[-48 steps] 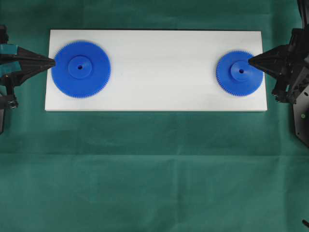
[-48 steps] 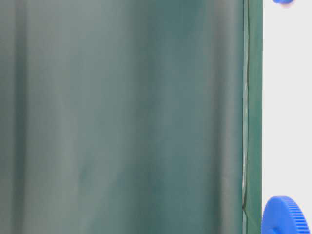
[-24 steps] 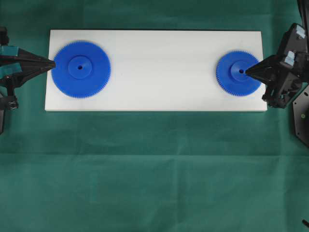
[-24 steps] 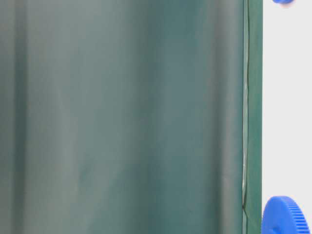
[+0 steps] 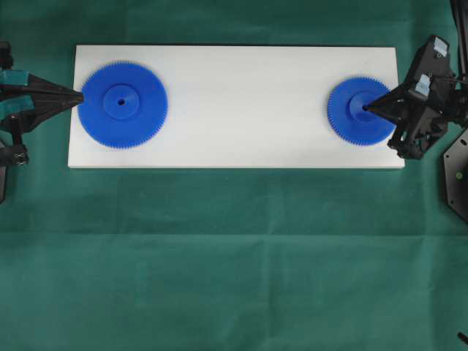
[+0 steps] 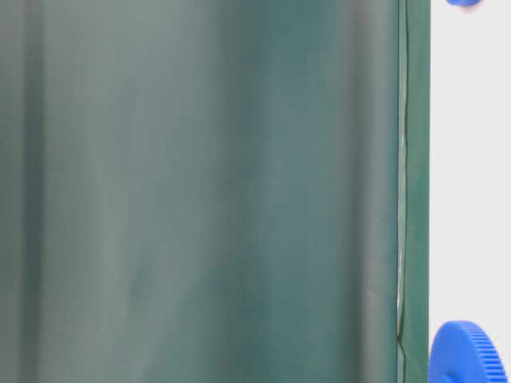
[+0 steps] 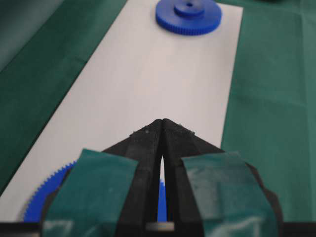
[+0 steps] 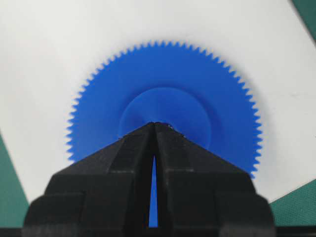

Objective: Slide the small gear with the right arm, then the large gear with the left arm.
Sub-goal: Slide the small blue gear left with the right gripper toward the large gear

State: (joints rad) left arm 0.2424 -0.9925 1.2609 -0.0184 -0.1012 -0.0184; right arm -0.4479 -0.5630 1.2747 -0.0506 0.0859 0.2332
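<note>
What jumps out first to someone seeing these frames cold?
Two bright-blue gears on a white board over green cloth: the large gear at the board's left end, the small gear at its right end. The right gripper, fingers closed to a point, has its tip over the small gear's hub. The left gripper, teal-taped and also closed, points at the large gear's rim.

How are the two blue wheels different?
The large gear is clearly wider than the small gear. The large gear sits at the left end of the white board, the small gear at the right end. Both are flat, bright blue, toothed, with a raised round hub and centre hole.
</note>
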